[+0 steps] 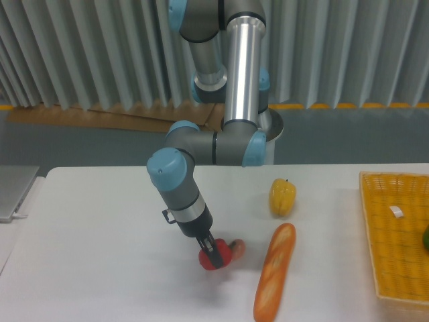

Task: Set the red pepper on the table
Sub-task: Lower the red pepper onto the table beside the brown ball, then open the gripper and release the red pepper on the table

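Fixed camera: the gripper (215, 254) is clamped on the red pepper (209, 259), which sits low at the table (100, 248) surface near the front centre; contact with the top cannot be confirmed. An egg (236, 248) lies just right of the pepper, a baguette (275, 271) further right, a yellow pepper (282, 196) beyond it, and a basket (395, 238) at the far right edge.

White table (100, 268) with baguette (274, 270), yellow pepper (282, 196)

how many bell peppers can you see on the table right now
2: the red pepper in the tool near the table's middle, and the yellow pepper farther back right. The basket's cut-off edge may hide others.
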You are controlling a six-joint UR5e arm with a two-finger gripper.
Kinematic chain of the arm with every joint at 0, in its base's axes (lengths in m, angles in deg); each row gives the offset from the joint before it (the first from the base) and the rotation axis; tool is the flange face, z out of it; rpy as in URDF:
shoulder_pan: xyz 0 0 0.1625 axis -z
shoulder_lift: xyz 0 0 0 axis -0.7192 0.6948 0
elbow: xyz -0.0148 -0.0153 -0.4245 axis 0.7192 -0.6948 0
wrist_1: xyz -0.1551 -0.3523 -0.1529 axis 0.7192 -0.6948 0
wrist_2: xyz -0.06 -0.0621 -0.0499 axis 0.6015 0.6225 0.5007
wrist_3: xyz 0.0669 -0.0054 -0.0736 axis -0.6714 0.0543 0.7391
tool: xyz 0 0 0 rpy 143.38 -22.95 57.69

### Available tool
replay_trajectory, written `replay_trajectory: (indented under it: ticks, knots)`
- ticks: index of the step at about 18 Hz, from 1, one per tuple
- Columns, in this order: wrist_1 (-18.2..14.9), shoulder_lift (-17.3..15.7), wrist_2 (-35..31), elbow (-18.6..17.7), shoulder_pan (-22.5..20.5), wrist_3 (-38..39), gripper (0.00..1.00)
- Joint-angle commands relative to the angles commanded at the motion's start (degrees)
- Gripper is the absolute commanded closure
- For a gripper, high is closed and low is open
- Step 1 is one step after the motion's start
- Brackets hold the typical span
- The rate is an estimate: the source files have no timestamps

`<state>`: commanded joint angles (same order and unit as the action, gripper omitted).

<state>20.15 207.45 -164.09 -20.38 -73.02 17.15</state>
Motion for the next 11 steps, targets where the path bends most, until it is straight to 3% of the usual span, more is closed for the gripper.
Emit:
replay_trajectory:
  ticks: [7,11]
  knots:
    - [0.2,0.7,0.0,0.4,0.0,-0.1,0.57]
    - [0.3,0.5,0.1,0.4,0.0,-0.2,0.44]
